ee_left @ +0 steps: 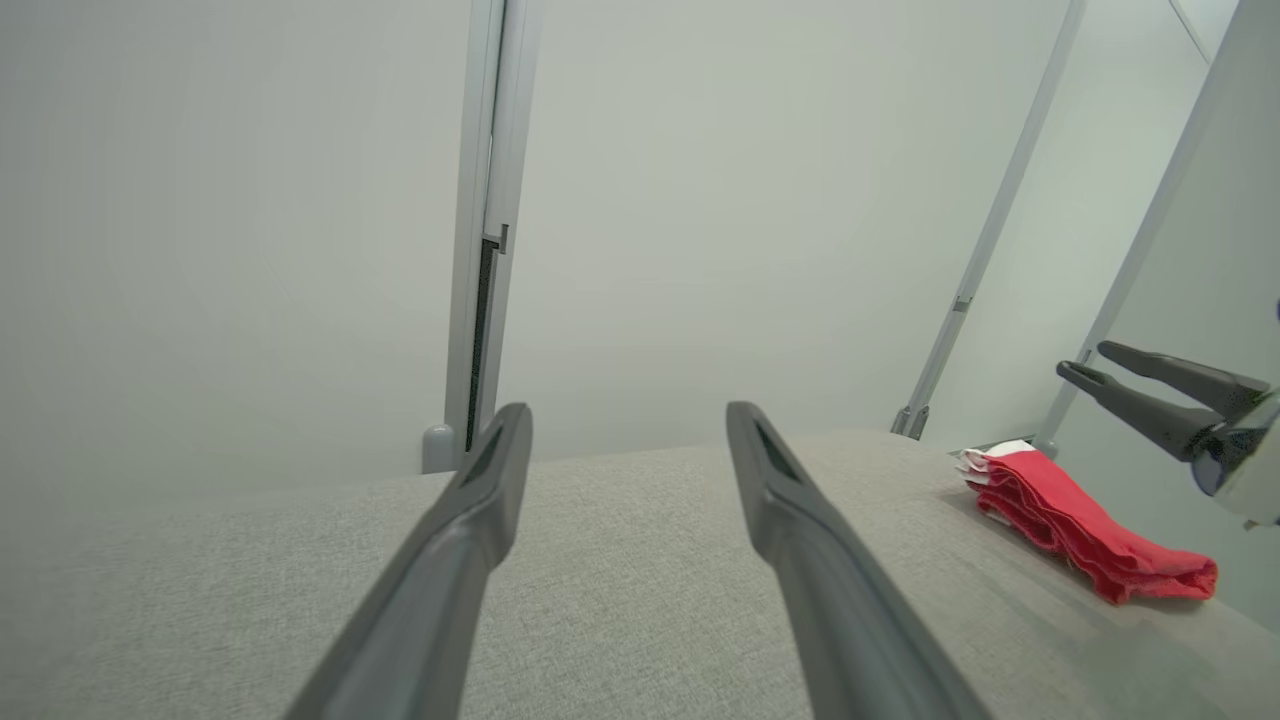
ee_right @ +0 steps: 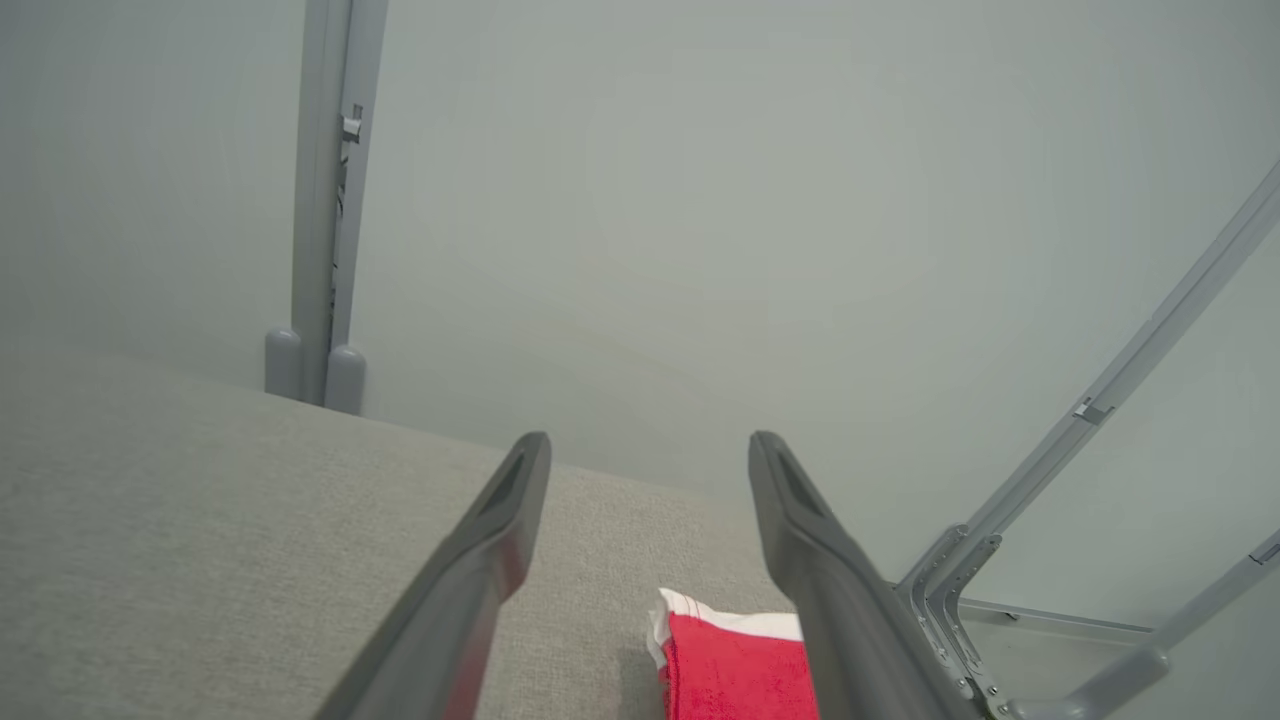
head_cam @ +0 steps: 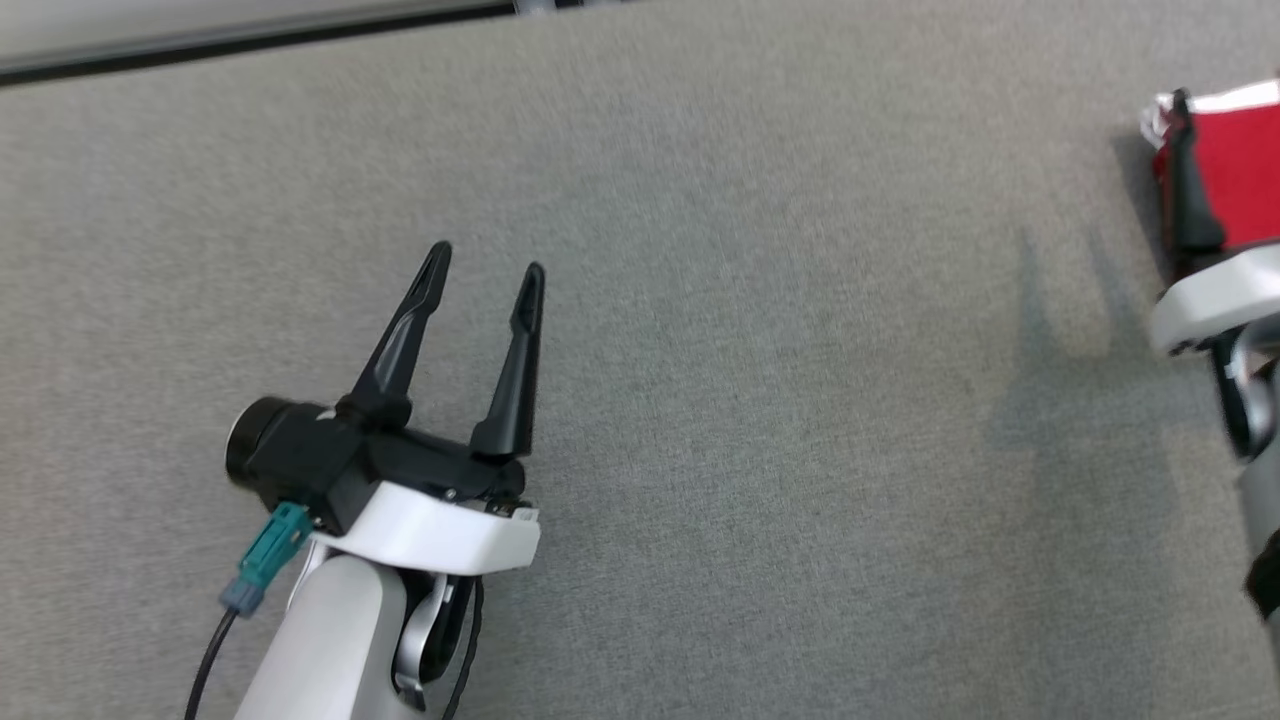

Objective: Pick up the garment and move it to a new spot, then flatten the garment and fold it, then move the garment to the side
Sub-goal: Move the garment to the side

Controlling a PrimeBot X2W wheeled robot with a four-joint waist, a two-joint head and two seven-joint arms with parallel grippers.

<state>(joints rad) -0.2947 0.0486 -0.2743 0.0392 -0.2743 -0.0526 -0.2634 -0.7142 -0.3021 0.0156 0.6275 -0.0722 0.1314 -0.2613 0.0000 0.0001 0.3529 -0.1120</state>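
- L gripper point(head_cam: 487, 262): fingers spread wide, nothing betw them. It hovers over the bare grey table point(head_cam: 800, 400), tips pointing fwd twd the far edge.
- R gripper point(ee_left: 1085, 358): fingers apart too, nothing pinched. In the L wrist view it hangs above the garment, w/ a clear gap betw tips and cloth.
- Garment point(head_cam: 1235, 180): red w/ a white edge, folded into a compact stack, lying flat on the table. It sits far off to the R of my L gripper and just under my R gripper.
- R wrist view: the garment point(ee_right: 735, 665) shows low betw my two fingers, closer to the R finger point(ee_right: 830, 590), which hides part of it. The white band is on the side away from the wrist.
- L wrist view: the garment point(ee_left: 1080, 525) lies ahead and to the R of my L fingers, near the table's R side. The folded layers show at the white end.
- Head view: one dark R finger point(head_cam: 1188, 180) crosses the garment's L edge. Can't tell contact from that angle.
- Ahead of the L gripper, past the table edge: a pale wall and a grey upright post point(ee_left: 480, 200).
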